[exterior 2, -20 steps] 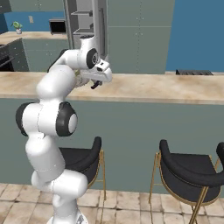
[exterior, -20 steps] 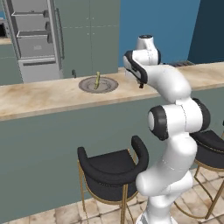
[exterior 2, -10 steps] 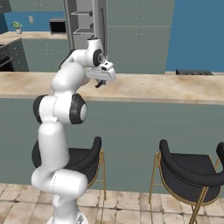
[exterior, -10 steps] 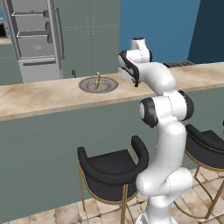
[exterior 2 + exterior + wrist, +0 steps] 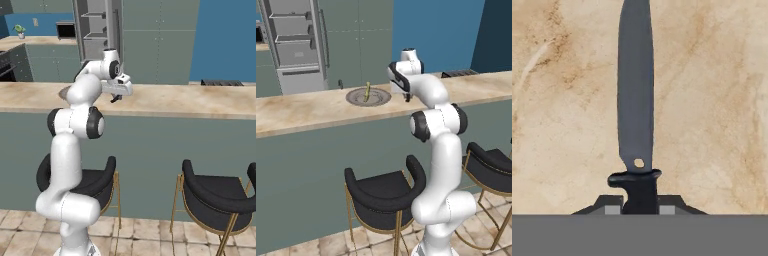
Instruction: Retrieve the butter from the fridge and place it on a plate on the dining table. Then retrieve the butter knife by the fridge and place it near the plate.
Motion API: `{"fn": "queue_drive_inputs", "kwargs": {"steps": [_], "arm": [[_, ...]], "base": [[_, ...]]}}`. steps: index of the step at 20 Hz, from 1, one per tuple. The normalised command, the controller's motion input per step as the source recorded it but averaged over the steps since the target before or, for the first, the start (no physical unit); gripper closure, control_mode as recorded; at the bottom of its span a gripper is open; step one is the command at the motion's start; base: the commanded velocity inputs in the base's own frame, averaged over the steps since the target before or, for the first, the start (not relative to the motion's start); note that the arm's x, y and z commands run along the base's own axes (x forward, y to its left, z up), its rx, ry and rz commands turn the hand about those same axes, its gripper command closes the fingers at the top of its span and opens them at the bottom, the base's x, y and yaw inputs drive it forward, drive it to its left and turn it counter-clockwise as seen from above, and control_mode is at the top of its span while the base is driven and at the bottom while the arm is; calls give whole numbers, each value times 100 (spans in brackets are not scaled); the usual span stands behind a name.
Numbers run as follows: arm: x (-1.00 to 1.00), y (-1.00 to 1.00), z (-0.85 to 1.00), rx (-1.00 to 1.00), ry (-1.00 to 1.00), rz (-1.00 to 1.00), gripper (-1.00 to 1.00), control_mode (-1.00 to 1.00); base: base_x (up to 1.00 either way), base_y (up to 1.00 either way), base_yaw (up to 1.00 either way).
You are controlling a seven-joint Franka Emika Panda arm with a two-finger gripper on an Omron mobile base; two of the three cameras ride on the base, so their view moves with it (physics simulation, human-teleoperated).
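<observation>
Item: butter knife (image 5: 635, 105), clamped by handle in your jaws. Change: arm has straightened upright, lowering it toward the tabletop (image 5: 301, 110). Butter (image 5: 367, 91) already plated (image 5: 358, 98); knife placement pending.

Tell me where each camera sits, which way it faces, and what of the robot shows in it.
Left base view: behind-left, facing the dining table, plate, butter and fridge; arm at right.
Right base view: behind-right, same dining table, fridge behind; arm at left, pincer over the top.
Hand view: on the hand, looking down at the tabletop along the held butter knife; finger tips at the bottom.
Both base views share table, stools, arm.
</observation>
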Motion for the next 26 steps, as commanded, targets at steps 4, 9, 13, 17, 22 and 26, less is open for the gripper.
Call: {"fn": "queue_drive_inputs", "kwargs": {"steps": [4,9,13,17,22,26], "arm": [[13,2,-30,0,0,0,100,-100],[10,3,-25,0,0,0,100,-100],[13,20,-28,0,0,0,100,-100],[11,18,-22,0,0,0,100,-100],[0,10,-35,2,0,0,100,-100],[1,8,-34,4,0,0,100,-100]], "base": [[0,0,0],[0,0,0],[0,0,0],[0,0,0],[0,0,0],[0,0,0]]}}
